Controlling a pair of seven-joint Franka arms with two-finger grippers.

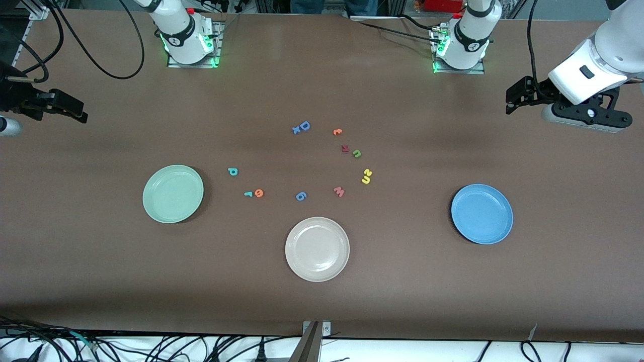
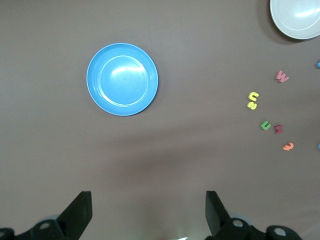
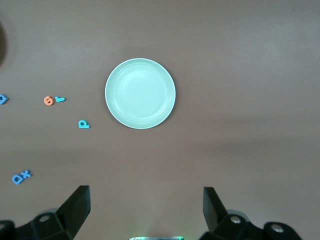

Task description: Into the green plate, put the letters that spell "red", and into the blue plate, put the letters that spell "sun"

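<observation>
Both tools hang spread and empty: left tool (image 1: 510, 100) near blue plate (image 1: 482, 214), right tool (image 1: 75, 111) near green plate (image 1: 173, 193), each positioned by its own target; no letter is sorted.

both arms: glossy white rounded shells with black ring bands at the joints. each base sits on a square metal plate and glows green at its foot; a small red part shows beside each base. black cables trail from both bases. left tool (image 1: 510, 103): matte black, on a white wrist housing with a grey underside and a black inset mark. right tool (image 1: 78, 114): matte black, angular.
</observation>
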